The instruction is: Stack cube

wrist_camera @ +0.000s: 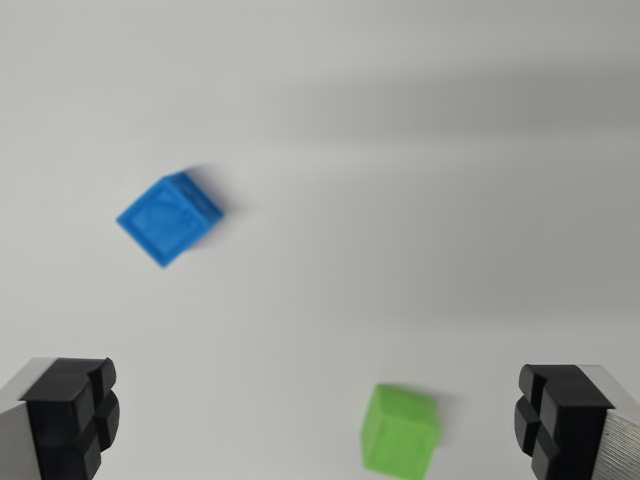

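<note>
A blue cube [168,218] lies on the white table, turned corner-on, in the wrist view's left half and well above my fingers. A green cube [401,430] rests near the bottom edge, right of centre, between my two fingers and closer to the right one. My gripper [315,425] is open wide, with its black left fingertip [72,418] at the bottom left corner and its right fingertip [560,422] at the bottom right. Nothing is held. Neither finger touches a cube.
The white table surface [400,150] fills the view, with soft grey shadow bands across its upper right part.
</note>
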{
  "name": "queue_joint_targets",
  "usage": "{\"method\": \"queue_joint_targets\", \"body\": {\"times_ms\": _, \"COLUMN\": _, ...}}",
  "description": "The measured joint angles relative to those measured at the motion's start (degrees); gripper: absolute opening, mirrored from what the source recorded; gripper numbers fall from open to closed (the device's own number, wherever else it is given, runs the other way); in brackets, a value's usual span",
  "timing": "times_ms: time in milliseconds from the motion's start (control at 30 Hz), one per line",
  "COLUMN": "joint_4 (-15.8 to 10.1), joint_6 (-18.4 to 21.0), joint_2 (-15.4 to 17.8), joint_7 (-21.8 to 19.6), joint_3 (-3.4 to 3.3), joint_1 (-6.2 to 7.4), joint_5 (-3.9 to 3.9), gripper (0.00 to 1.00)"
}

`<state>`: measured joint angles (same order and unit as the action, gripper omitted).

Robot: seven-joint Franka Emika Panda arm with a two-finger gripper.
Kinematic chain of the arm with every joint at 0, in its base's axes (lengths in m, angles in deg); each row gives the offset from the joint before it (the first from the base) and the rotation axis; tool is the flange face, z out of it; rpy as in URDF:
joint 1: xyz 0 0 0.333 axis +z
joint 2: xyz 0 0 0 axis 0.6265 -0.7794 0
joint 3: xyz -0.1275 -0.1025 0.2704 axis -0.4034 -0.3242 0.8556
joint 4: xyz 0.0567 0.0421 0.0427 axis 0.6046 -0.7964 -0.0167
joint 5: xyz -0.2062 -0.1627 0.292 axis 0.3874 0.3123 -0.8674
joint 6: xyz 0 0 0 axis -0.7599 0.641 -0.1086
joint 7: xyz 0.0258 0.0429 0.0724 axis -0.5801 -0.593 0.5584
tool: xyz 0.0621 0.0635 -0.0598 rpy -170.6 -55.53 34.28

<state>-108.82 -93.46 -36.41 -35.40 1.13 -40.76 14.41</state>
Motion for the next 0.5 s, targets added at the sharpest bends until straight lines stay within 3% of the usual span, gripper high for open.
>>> {"method": "queue_joint_targets", "body": {"times_ms": 500, "joint_4": -1.1, "joint_6": -1.4, "joint_2": -0.7, "joint_7": 1.6, "joint_3": 0.08, "joint_1": 0.63, "joint_5": 0.00, "gripper": 1.00}}
